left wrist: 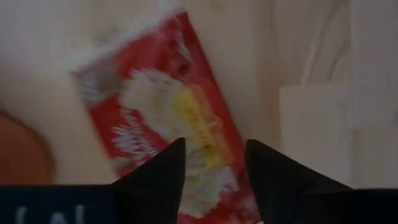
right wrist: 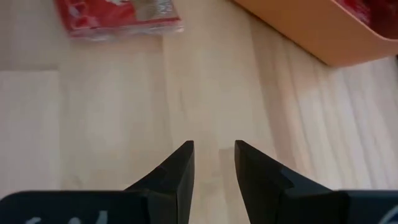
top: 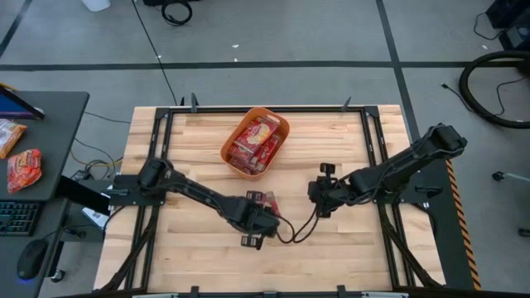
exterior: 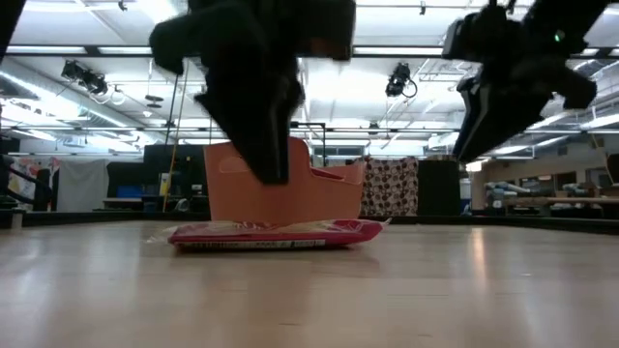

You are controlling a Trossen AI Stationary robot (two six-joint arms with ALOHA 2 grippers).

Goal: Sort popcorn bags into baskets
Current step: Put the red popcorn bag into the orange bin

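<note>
One red popcorn bag with a cream-yellow centre lies flat on the wood table, just in front of the orange tub. Several more red bags lie in the tub. My left gripper hangs open above the lone bag, fingers pointing down on either side of its middle; in the low view its tip stands clear of the bag. My right gripper is open by a narrow gap over bare wood to the bag's right, raised off the table.
Black frame rails run along the table's edges. A dark cable loops above the wood between the two grippers. A desk left of the table holds two more red packets, a keyboard and a mouse. Bare wood lies near the front edge.
</note>
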